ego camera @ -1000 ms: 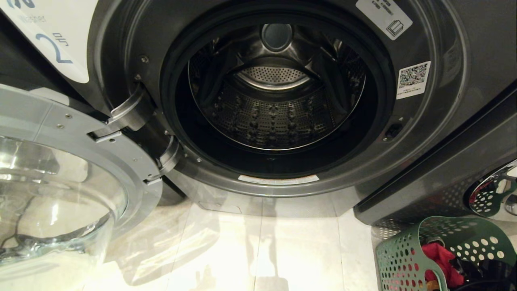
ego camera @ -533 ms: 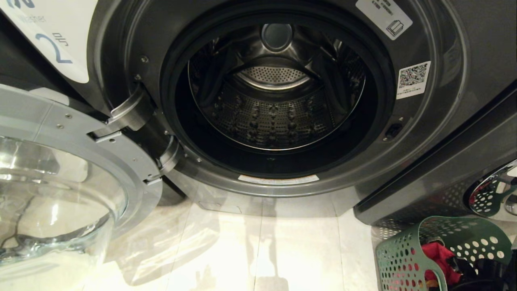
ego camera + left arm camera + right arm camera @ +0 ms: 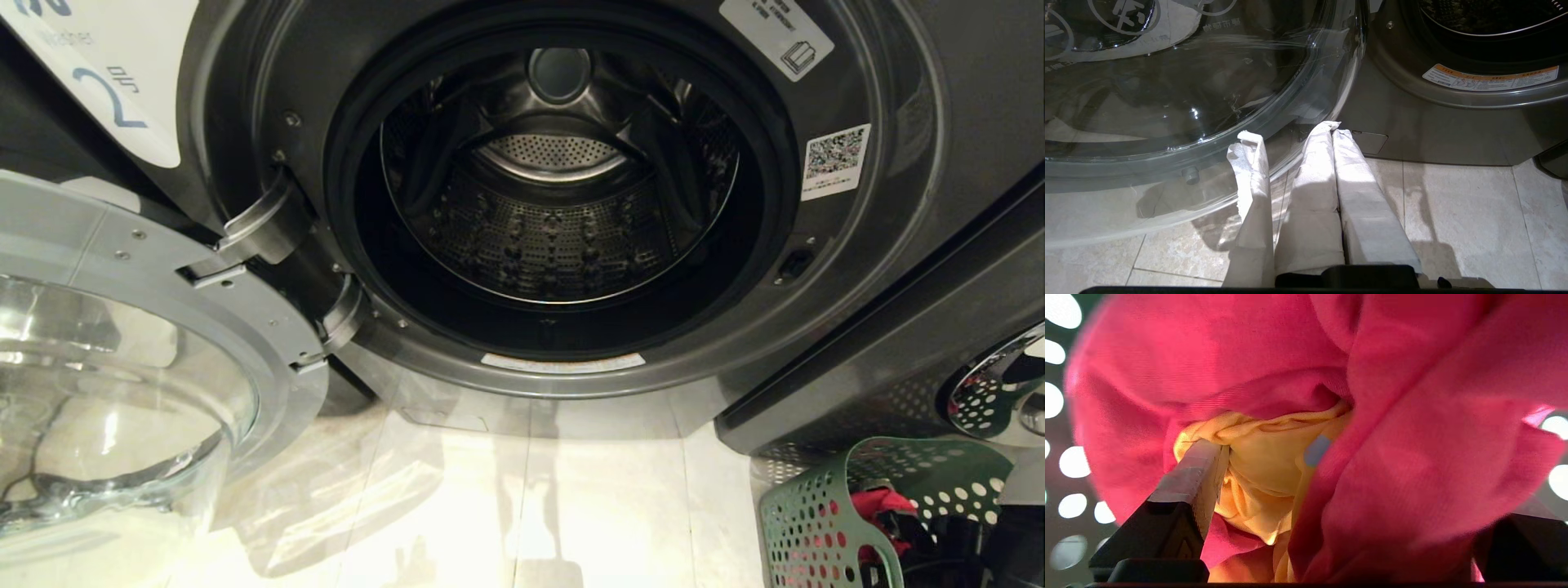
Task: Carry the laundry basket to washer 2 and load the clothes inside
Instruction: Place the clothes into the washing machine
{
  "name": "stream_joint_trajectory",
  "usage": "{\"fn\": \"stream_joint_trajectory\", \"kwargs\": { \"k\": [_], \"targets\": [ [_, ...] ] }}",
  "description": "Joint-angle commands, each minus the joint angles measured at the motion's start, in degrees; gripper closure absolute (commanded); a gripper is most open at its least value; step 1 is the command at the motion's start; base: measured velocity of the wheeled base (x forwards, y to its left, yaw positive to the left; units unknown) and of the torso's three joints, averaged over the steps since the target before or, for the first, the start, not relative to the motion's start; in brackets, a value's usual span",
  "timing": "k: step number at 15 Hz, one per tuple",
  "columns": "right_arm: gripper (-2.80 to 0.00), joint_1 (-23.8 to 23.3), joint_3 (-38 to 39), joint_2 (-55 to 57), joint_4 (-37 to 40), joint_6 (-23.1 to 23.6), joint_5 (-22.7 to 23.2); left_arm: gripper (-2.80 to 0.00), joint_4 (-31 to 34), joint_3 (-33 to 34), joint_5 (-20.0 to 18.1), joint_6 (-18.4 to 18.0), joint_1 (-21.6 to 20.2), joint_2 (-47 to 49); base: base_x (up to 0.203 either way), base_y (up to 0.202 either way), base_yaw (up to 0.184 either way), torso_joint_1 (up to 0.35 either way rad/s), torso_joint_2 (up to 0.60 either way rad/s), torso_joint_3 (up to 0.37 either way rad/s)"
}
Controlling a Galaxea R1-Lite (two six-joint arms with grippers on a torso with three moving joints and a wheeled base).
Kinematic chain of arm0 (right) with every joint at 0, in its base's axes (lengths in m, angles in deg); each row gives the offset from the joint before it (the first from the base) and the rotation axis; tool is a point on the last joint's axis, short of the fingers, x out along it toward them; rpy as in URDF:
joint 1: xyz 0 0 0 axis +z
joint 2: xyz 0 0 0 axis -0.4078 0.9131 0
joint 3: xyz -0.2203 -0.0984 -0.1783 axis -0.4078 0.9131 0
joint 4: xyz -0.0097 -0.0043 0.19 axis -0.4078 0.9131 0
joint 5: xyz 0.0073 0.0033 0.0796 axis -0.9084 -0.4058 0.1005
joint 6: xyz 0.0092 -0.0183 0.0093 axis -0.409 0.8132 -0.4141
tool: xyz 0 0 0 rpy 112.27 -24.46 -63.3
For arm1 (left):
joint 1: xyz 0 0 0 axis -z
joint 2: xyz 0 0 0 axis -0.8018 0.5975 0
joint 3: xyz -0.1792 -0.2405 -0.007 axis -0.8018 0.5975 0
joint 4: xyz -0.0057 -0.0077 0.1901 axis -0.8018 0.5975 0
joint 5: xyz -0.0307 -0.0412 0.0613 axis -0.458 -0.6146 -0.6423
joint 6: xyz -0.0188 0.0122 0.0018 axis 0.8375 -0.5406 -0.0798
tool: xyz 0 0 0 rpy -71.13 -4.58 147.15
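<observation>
Washer 2 (image 3: 898, 245) stands in front of me, a white label with the numeral 2 (image 3: 114, 90) at its upper left. Its glass door (image 3: 122, 392) is swung open to the left and the steel drum (image 3: 555, 237) holds nothing. The green laundry basket (image 3: 804, 523) sits on the floor at the lower right with the pink-red clothes (image 3: 882, 502) inside. My right gripper (image 3: 1347, 465) is open, down in the basket, jaws spread around pink fabric (image 3: 1412, 457) and a yellow garment (image 3: 1265, 457). My left gripper (image 3: 1331, 128) is shut and empty, low beside the open door.
A second dark grey washer (image 3: 898, 367) adjoins on the right, its chrome door rim (image 3: 996, 384) mirroring the basket. Pale floor tiles (image 3: 531, 506) run between the open door and the basket. The right arm (image 3: 1012, 539) shows dark over the basket's far corner.
The right arm has come further down into the basket, now covering more of its right side and pressing the pink cloth lower. The left arm and the washer are unchanged.
</observation>
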Motion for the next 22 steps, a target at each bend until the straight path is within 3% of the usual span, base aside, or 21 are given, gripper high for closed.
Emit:
{"fn": "stream_joint_trajectory", "kwargs": {
  "k": [1, 2, 3, 6, 12, 22],
  "targets": [
    [-2.80, 0.2, -0.6, 1.8, -0.2, 0.2, 0.0, 0.00, 0.0, 2.3, 0.0, 0.0, 0.0, 0.1, 0.000, 0.000, 0.000, 0.000, 0.00, 0.000],
    [-2.80, 0.2, -0.6, 2.0, -0.3, 0.2, 0.1, 0.00, -0.1, 2.3, 0.0, 0.0, 0.0, 0.1, 0.000, 0.000, 0.000, 0.000, 0.00, 0.000],
    [0.00, 0.2, -0.7, 2.2, -0.3, 0.2, 0.0, 0.00, 0.0, 2.3, 0.0, 0.0, 0.0, 0.1, 0.000, 0.000, 0.000, 0.000, 0.00, 0.000],
    [0.00, 0.1, -0.3, 1.4, -0.1, 0.3, -0.1, 0.00, -0.1, 2.3, 0.0, 0.0, 0.0, 0.1, 0.000, 0.000, 0.000, 0.000, 0.00, 0.000],
    [0.00, -0.3, 1.4, -3.3, 7.0, -1.7, -0.9, 0.00, 0.0, 2.3, 0.0, 0.0, 0.0, 0.1, 0.000, 0.000, 0.000, 0.000, 0.00, 0.000],
    [0.00, -2.1, 21.0, -21.7, 8.4, -2.8, -0.5, 0.00, 0.0, 2.3, 0.0, 0.0, 0.0, 0.1, 0.000, 0.000, 0.000, 0.000, 0.00, 0.000]
  ]
}}
